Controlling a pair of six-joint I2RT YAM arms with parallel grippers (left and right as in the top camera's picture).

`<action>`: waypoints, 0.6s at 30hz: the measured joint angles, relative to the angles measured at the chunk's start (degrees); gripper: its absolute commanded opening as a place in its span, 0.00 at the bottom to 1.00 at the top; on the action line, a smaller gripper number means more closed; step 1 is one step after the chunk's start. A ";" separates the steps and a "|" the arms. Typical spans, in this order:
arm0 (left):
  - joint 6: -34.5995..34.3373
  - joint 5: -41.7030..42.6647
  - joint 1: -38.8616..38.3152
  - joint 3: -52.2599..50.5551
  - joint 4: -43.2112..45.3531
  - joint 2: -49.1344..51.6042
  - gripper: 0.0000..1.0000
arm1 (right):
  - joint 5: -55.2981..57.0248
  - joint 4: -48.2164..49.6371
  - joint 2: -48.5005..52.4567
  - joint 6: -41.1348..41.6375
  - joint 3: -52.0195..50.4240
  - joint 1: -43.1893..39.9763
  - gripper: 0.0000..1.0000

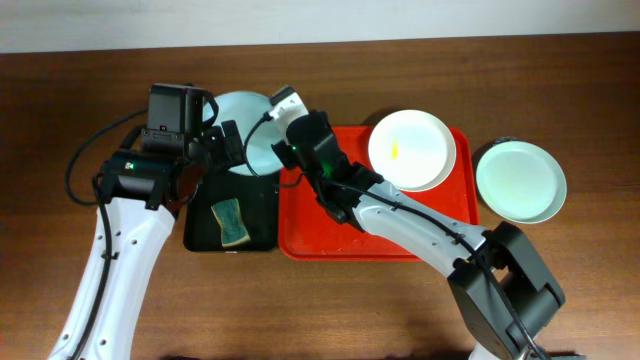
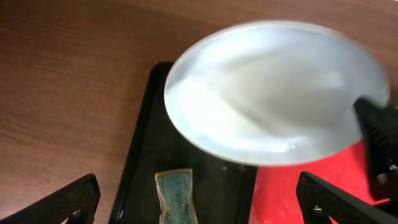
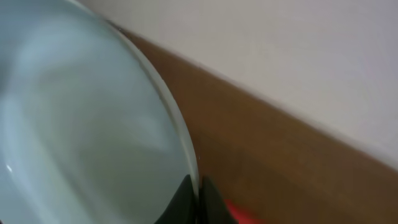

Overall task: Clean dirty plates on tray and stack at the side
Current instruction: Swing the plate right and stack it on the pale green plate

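Right tool (image 3: 198, 198) pinches mint plate (image 2: 273, 93) rim over black tray (image 2: 140, 155). Left tool (image 2: 196, 186) gapes wide, nearer the sponge (image 2: 176, 198), which lies dead ahead, lengthwise along the tray.

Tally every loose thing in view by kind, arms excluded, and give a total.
Plates: 3 (held mint plate in the right gripper, white plate on the red tray, loose mint plate right of that tray)
Trays: 2 (red tray, black tray)
Sponges: 1 (sponge in the black tray)
Total: 6
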 measured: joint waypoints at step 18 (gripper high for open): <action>0.00 0.00 0.00 0.00 0.02 0.00 0.99 | -23.23 -20.57 -11.52 24.87 0.37 -20.33 0.04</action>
